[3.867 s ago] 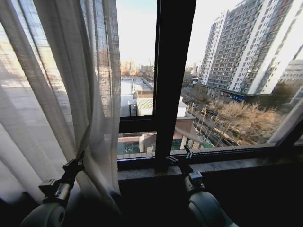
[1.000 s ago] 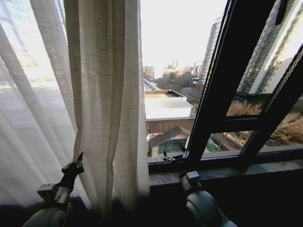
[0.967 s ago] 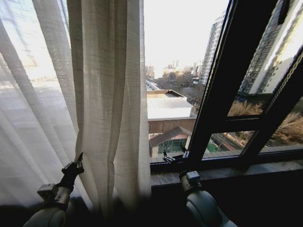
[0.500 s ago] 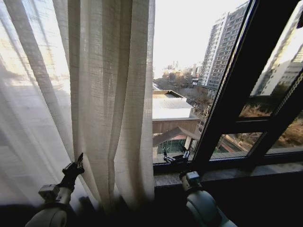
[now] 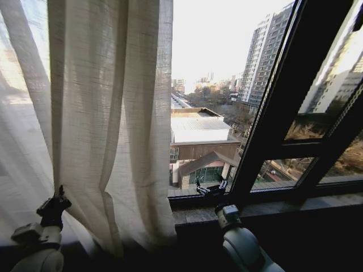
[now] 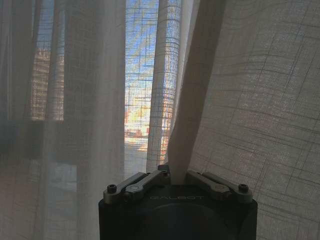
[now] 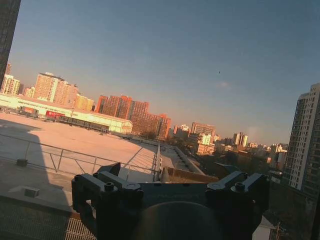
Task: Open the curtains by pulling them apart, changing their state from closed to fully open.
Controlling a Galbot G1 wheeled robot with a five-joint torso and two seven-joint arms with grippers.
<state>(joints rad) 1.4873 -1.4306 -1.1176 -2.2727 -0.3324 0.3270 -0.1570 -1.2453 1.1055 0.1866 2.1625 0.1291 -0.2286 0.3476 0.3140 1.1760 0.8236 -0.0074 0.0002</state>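
The curtains (image 5: 113, 124) show as off-white sheer fabric gathered in long pleats over the left part of the window, with the free edge hanging near the middle. My left gripper (image 5: 57, 195) sits low at the fabric's left side. In the left wrist view my left gripper (image 6: 177, 175) is shut on a narrow fold of the curtain (image 6: 192, 100) that rises straight out of the jaws. My right gripper (image 5: 210, 187) hovers open over the window sill, and my right gripper (image 7: 177, 172) faces the bare glass with nothing held.
A dark window frame bar (image 5: 283, 96) slants across the right half, with a crossbar below it. The stone sill (image 5: 272, 207) runs along the bottom right. Buildings and sky lie beyond the uncovered glass (image 5: 210, 68).
My left gripper has moved to the left with the fold in it, dragging the curtain's free edge leftward. The head camera has not turned. The right arm has stayed put.
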